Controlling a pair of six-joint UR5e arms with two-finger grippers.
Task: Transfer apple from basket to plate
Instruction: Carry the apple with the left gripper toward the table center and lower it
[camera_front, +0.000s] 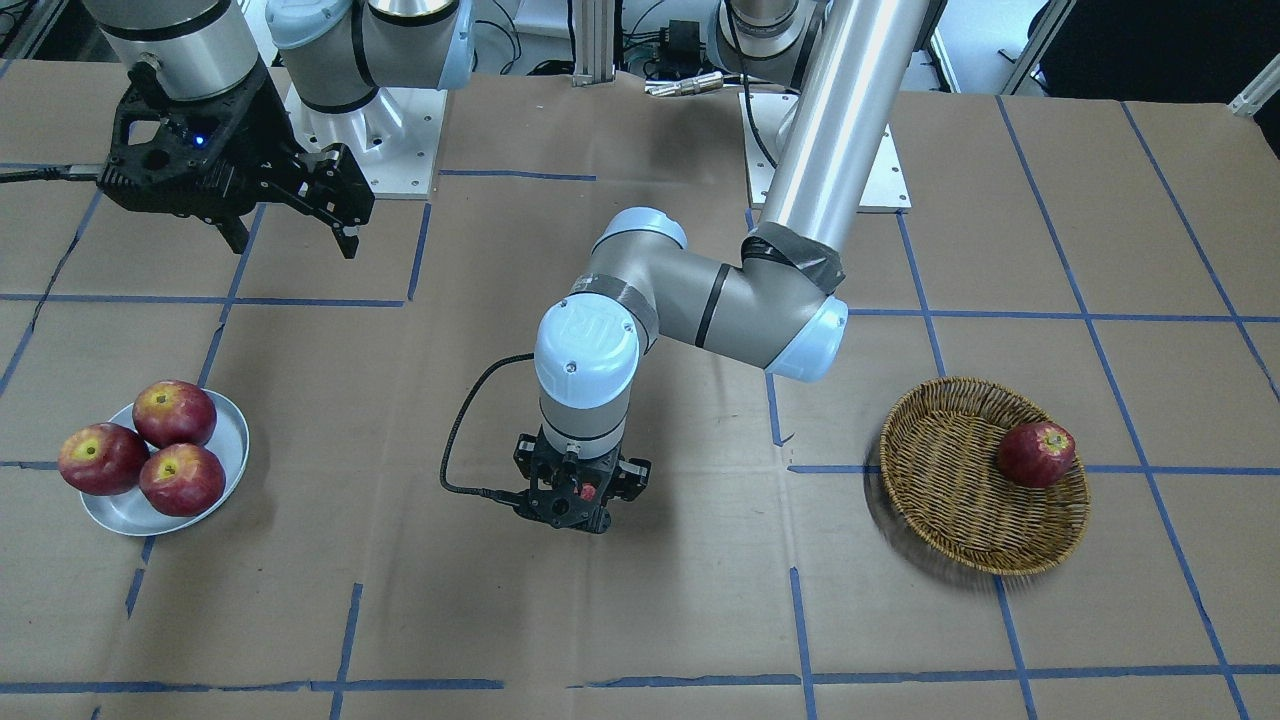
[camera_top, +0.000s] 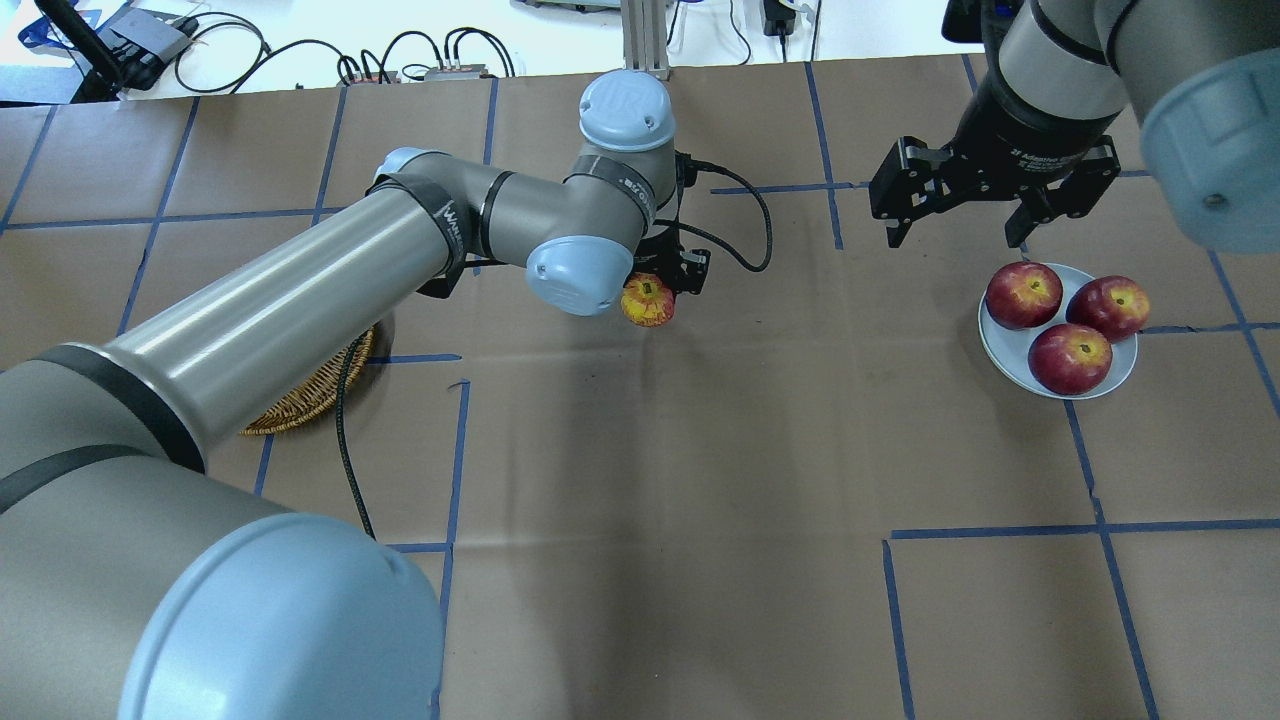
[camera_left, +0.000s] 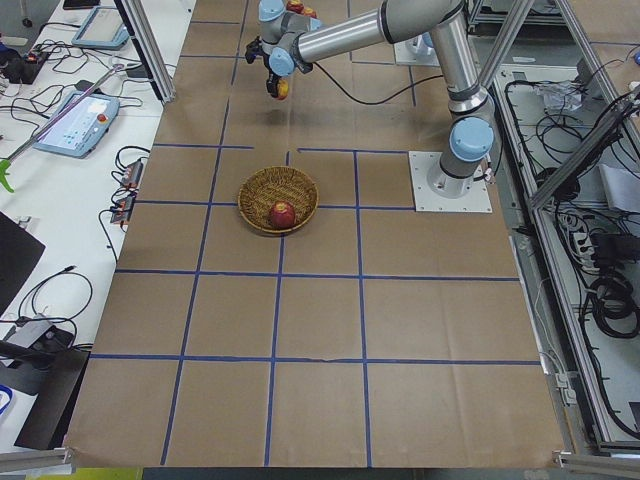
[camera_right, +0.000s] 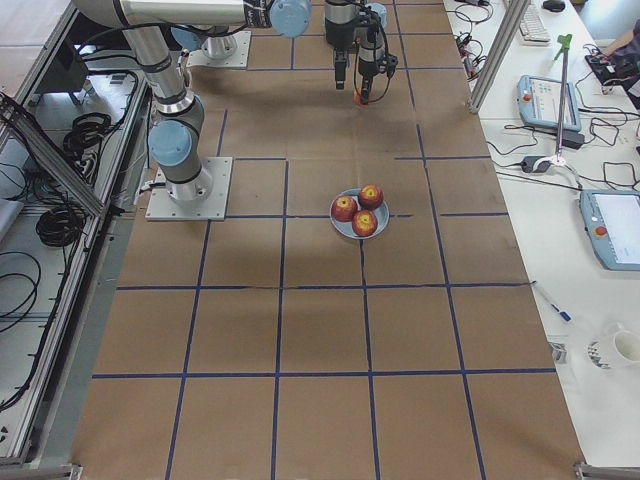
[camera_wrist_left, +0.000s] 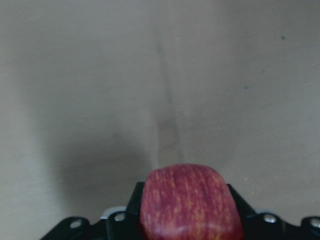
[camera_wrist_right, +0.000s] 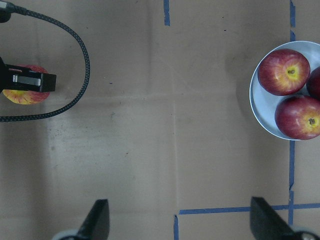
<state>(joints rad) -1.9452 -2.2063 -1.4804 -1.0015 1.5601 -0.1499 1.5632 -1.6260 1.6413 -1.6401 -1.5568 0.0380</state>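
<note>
- Left gripper (camera_front: 577, 497): closed on the apple (camera_top: 648, 303), above the table, well apart from the plate (camera_front: 232, 440), between it and the basket (camera_front: 950, 500).
- Almost hidden under the wrist from the front; yellow patch plain from overhead, streaked skin in the left wrist view.
- Right gripper (camera_top: 955, 235): spread wide, empty, near the plate.
- Three glossy apples (camera_front: 181, 478) on the plate.
- Darker apple (camera_front: 1037, 454) in the basket, farthest from the plate; masked by the arm from overhead.

Pale apple (camera_top: 648, 303) in left claw (camera_top: 668, 285) mid-table, right claw (camera_top: 955, 238) spread beside plate (camera_top: 1000, 345) of three apples (camera_top: 1070, 358), basket (camera_top: 300, 405) behind left arm (camera_top: 300, 270)
</note>
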